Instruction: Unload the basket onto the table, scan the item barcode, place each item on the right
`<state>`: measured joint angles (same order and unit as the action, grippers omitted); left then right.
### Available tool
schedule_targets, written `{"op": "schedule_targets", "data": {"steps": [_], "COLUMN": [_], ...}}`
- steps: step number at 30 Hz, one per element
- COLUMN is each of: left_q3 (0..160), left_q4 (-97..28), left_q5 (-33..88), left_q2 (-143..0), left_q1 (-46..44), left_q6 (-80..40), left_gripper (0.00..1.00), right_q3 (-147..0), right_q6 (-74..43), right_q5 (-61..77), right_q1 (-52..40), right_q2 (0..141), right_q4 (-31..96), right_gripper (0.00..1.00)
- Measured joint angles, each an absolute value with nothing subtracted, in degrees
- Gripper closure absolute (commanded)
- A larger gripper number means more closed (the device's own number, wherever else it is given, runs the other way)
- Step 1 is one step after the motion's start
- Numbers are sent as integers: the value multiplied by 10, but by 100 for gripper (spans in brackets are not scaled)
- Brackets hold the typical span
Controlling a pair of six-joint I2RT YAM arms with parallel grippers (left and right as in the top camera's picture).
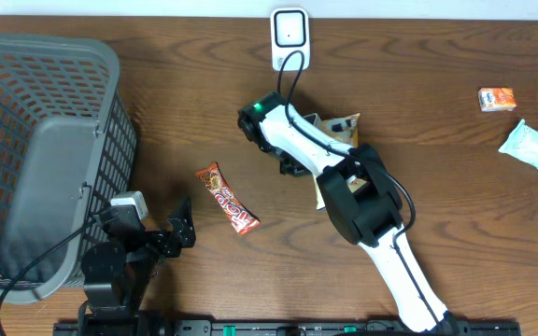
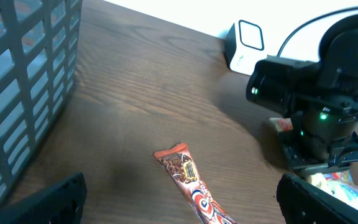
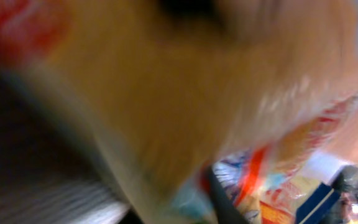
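**Overhead.** We list one snack packet [image 1: 340,123], in our judgement the item to scan. It lies mid-table at 5 o'clock from the scanner [image 1: 290,33], partly under the right arm, probably so the barcode has a short trip. The right claw [image 1: 293,165] sits low over it. A candy bar [image 1: 227,198] lies apart at 8 o'clock, and the basket [image 1: 110,65] stands far left. The left claw [image 1: 183,233] waits at 7 o'clock, out of the way.

**Left wrist.** Its fingers [image 2: 48,202] stand wide apart with nothing between them.

**Right wrist.** A blurred yellow-and-red wrapper fills the frame. We see no jaws, so we cannot tell the right claw's closure or grip.
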<state>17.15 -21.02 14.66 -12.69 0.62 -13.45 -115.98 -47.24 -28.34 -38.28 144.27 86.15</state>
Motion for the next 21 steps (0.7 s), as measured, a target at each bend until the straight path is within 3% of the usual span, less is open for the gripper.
{"op": "schedule_targets", "data": {"steps": [11, 21], "left_q3": [171, 171], "left_q4": [-210, -210], "left_q5": [147, 147], "left_q2": [-127, -127], "left_q1": [6, 6], "left_q6": [-135, -135], "left_gripper": [2, 2], "right_q3": [-1176, -1177], "right_q6": [-279, -20], "right_q5": [-185, 233], "right_q1": [-359, -321], "right_q2": [1431, 1369], "right_q4": [857, 807], "right_gripper": [99, 99]}}
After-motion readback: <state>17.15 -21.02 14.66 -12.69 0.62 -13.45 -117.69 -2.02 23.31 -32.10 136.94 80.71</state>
